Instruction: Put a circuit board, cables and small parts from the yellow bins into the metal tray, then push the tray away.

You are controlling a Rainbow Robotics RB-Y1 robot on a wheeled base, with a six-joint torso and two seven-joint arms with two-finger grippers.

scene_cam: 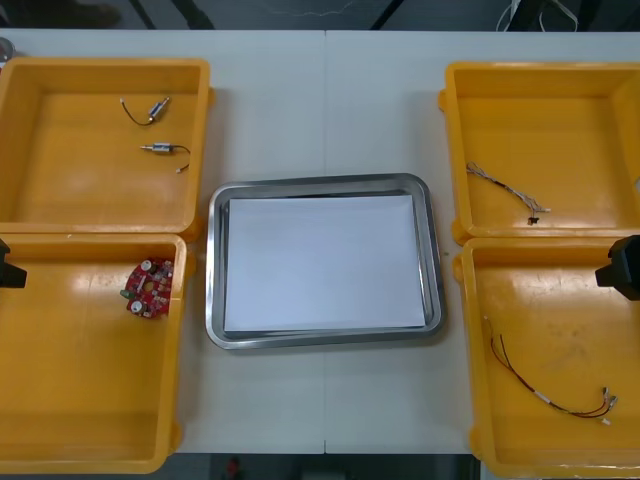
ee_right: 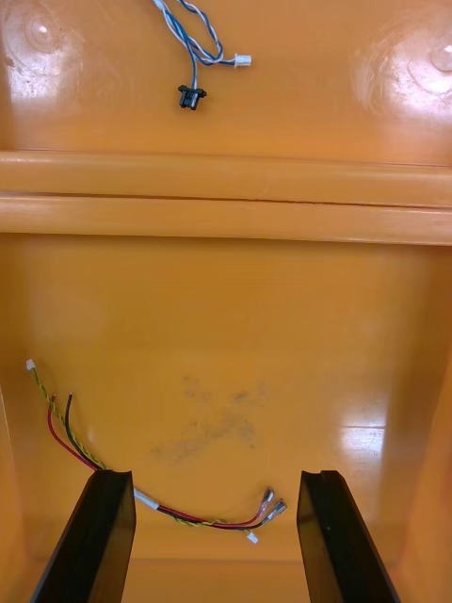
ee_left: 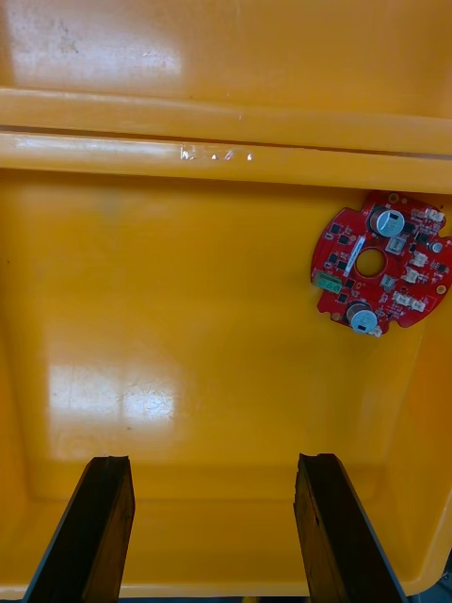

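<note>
The left pincer point(ee_left: 215, 462) and the right pincer point(ee_right: 215, 476) both hang wide open, holding nothing.

The left pincer is over the near left yellow plastic bin point(scene_cam: 90, 400), with its two black fingers far apart. The round red circuit board point(ee_left: 381, 264) lies flat in that bin, close to the wall on the tray's side. The right pincer is over the near right yellow bin point(scene_cam: 560, 300). The thin red and yellow cable point(ee_right: 146, 499) lies on the bin floor below it. A twisted blue and white cable point(scene_cam: 505, 187) lies in the far right yellow bin point(scene_cam: 560, 130). Two small metal parts point(scene_cam: 158, 108) lie in the far left yellow bin point(scene_cam: 80, 170). The shiny metal tray point(scene_cam: 320, 260), white inside, sits on the light bench point(scene_cam: 325, 100) between the bins.
</note>
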